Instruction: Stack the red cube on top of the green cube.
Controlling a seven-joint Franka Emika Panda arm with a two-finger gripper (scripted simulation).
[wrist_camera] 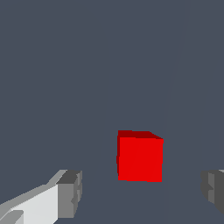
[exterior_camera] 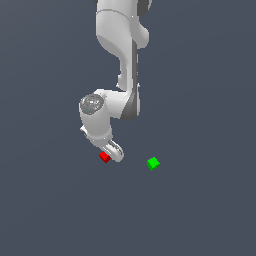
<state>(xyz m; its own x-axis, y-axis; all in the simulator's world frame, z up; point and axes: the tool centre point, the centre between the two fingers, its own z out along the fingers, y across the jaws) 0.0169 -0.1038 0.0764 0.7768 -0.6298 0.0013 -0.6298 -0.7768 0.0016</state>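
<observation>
We identify this setting as a simulated test scene rather than a real room: the ground (exterior_camera: 210, 210) is one flat, uniform slate-grey plane without texture, edges or walls. The white robot arm (exterior_camera: 120, 60) is rendered in smooth, flatly shaded surfaces (the same look holds in the wrist view). The red cube (exterior_camera: 104, 157) and the green cube (exterior_camera: 153, 163) are plain, saturated solids with hard facets, typical of simulator primitives.
</observation>
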